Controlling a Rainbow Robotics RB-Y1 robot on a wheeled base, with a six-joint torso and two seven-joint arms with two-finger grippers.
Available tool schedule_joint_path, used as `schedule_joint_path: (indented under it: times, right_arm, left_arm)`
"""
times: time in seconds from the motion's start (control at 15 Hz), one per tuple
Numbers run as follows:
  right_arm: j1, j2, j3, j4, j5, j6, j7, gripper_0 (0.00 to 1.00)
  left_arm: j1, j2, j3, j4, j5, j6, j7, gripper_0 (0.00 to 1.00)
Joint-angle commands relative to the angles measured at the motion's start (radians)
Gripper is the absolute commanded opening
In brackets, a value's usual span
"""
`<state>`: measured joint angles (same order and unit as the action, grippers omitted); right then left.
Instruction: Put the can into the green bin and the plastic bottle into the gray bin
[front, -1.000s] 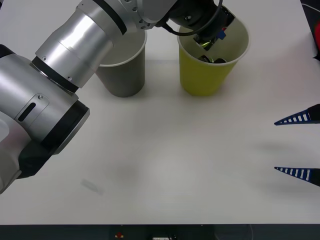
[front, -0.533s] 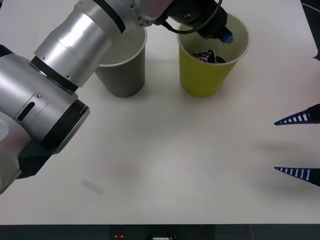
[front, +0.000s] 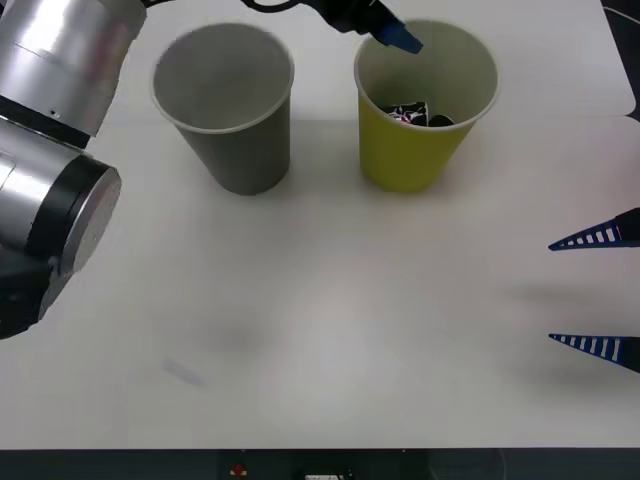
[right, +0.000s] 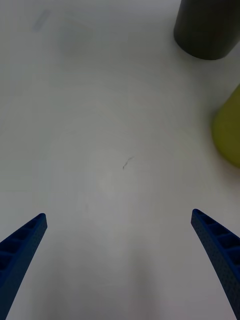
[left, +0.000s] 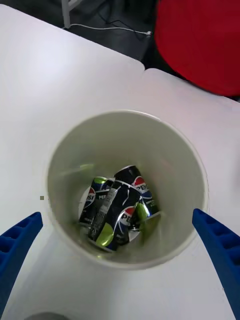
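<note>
Can (left: 120, 207) lies dropped inside green bin (front: 415, 160), so left gripper (left: 120, 260) hovers above, fingers open and empty; right gripper (front: 600, 290) idles open, near right.

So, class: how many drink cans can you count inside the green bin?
3 cans, all lying jumbled together on the bottom of the green bin; another could be hidden beneath them.

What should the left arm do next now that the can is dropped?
Probably keep lifting the left gripper clear of the green bin: its fingers are open and the can lies at the bottom, released.
</note>
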<state>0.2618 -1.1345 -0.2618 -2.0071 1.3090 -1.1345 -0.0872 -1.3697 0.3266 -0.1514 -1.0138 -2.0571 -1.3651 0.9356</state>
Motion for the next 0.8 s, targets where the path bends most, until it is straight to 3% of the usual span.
schedule_joint_path:
  times: [0.07,0.27,0.53,0.8]
  right_arm:
    - [0.0,0.0,0.0,0.0,0.0,0.0,0.0,1.0]
    - [0.0,0.0,0.0,0.0,0.0,0.0,0.0,1.0]
    - [0.0,0.0,0.0,0.0,0.0,0.0,0.0,1.0]
    - [0.0,0.0,0.0,0.0,0.0,0.0,0.0,1.0]
  left_arm:
    - [0.067,0.055,0.064,-0.025,0.087,-0.048,-0.133,1.0]
    - [0.17,0.108,0.064,-0.129,0.17,-0.055,-0.227,1.0]
    - [0.331,0.157,0.125,-0.368,0.189,-0.135,-0.25,1.0]
    - [0.494,0.213,0.141,-0.571,0.258,-0.135,-0.258,1.0]
